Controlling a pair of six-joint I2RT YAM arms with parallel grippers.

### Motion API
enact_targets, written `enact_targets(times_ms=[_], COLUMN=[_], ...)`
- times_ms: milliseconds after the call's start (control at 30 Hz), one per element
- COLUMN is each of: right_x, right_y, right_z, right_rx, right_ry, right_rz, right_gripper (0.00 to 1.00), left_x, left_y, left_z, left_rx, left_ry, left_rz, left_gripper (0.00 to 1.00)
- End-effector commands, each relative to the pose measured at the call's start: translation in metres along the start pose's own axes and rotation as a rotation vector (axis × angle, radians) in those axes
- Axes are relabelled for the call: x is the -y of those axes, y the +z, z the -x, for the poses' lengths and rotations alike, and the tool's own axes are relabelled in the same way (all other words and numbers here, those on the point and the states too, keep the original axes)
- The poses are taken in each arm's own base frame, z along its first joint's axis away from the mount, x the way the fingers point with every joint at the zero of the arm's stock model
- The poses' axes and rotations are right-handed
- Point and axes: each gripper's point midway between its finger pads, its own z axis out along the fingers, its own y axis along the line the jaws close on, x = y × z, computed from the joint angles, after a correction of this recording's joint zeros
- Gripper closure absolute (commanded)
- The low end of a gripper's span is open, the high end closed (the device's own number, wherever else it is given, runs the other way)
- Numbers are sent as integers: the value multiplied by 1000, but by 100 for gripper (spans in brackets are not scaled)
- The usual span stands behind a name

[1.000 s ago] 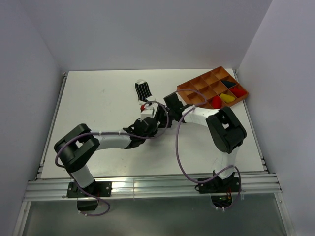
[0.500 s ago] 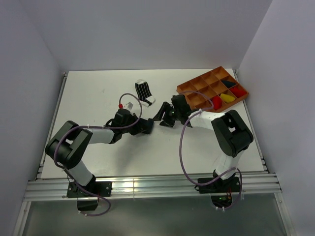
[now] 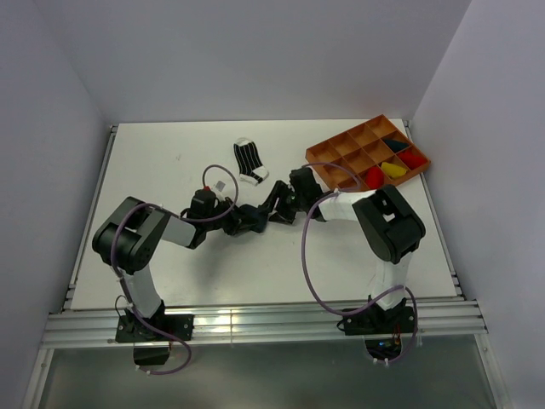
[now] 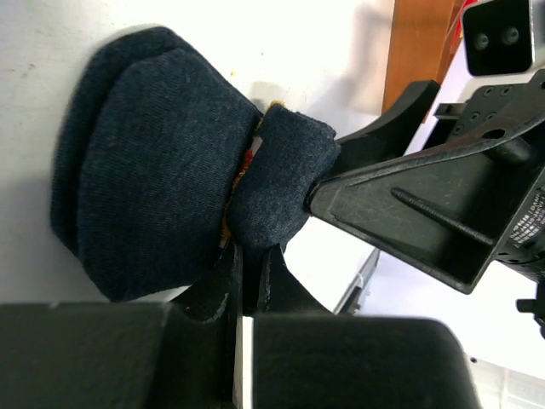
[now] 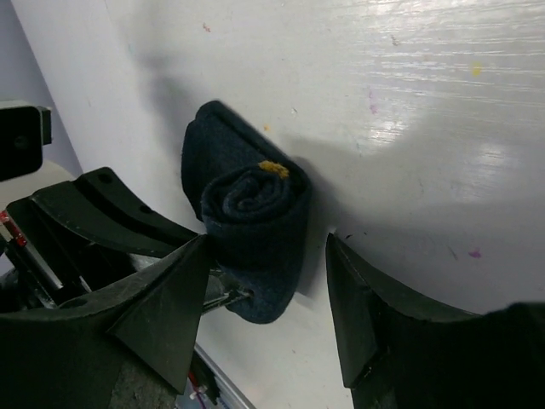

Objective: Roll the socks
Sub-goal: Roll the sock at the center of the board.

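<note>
White tabletop (image 3: pixel 170 256), pale walls on three sides.

Left gripper (image 4: pixel 247 257): fingers pressed together, pinching the fabric of the navy sock (image 4: pixel 153 204) where its rolled part meets the flat part. The flat part lies spread on the table; the roll sits tight against it, a bit of yellow and red showing in the seam.

Right gripper (image 5: pixel 268 243): jaws apart, straddling the rolled end of the navy sock, holding nothing. One finger (image 4: pixel 400 204) is against the roll; the other stands clear of it. The roll's spiral end faces the right wrist camera, with a small yellow fleck on top.

Both grippers meet tip to tip at mid-table, just right of centre; from above the sock shows between them.

Striped sock (image 3: pixel 249 159): flat on the table, just beyond the grippers, untouched.

Orange tray (image 3: pixel 324 158): far right corner, well apart from the grippers. A yellow bundle (image 3: pixel 392 169) and red fabric (image 3: pixel 375 176) lie in its near-right compartments.
</note>
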Motion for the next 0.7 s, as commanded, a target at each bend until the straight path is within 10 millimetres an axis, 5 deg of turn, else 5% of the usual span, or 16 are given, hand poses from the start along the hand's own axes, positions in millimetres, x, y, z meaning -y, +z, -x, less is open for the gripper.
enact_targets(times_ms=[0, 300, 367, 533, 667], right_x=[-10, -6, -2, 2, 4], right_y=[10, 14, 14, 12, 10], right_z=[2, 9, 12, 15, 14], right_rx=[-1, 27, 38, 45, 30], right_ry=[-13, -38, -40, -57, -74], right_rz=[28, -18, -39, -77, -110], right_gripper=[36, 42, 51, 93, 100], left_x=[-35, -49, -49, -46, -47], left_y=[3, 5, 5, -3, -12], left_z=[-22, -20, -17, -13, -3], left_rx=[-85, -93, -82, -49, 35], left_ry=[-60, -49, -29, 43, 149], left_rz=[98, 179, 190, 218, 300], left_gripper=[99, 99, 99, 93, 78])
